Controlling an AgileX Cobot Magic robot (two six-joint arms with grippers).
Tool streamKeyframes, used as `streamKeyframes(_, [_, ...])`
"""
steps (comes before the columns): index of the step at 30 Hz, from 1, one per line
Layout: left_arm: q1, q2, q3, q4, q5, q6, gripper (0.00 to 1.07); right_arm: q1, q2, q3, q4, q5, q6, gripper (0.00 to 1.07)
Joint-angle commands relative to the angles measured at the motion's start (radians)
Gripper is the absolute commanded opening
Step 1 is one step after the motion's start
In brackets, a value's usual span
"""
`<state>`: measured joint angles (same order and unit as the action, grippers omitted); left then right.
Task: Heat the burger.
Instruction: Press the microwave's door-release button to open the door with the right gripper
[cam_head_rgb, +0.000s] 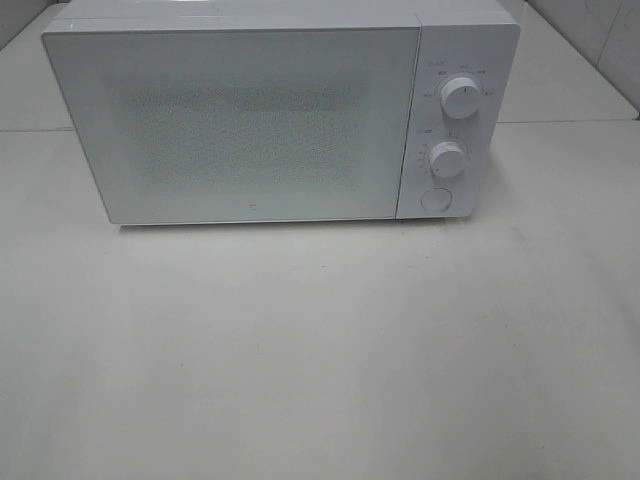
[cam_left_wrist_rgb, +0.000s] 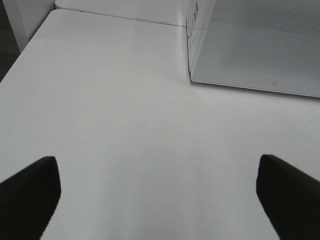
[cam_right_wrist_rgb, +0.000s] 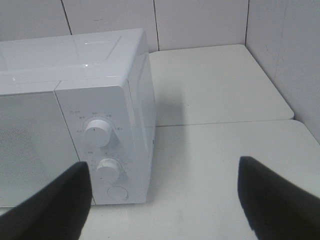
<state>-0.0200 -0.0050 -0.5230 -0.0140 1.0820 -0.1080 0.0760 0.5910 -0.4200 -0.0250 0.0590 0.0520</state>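
Two grippers, both spread wide, holding nothing. The left gripper (cam_left_wrist_rgb: 156, 167) hangs over the matte white table (cam_head_rgb: 320, 350) off the microwave (cam_head_rgb: 240, 120)'s door-side corner. The right gripper (cam_right_wrist_rgb: 163, 166) faces its control-panel end. I see no burger anywhere, and whether it sits behind the closed, speckled door (cam_head_rgb: 235, 125) I cannot tell. The right arm is nearer the panel, so I judge the next move falls to it. The two round white knobs (cam_right_wrist_rgb: 96, 133) and the flat round button (cam_right_wrist_rgb: 117, 193) lie just ahead on the glossy boxy casing.
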Motion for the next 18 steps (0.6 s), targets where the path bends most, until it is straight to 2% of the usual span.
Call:
streamKeyframes(1, [0.004, -0.004, 0.003, 0.003, -0.014, -0.001, 1.00, -0.002, 0.070, 0.038, -0.001, -0.147, 0.000, 0.77])
streamKeyframes(18, [0.004, -0.004, 0.003, 0.003, -0.014, -0.001, 1.00, -0.002, 0.418, 0.063, -0.001, -0.523, 0.084, 0.76])
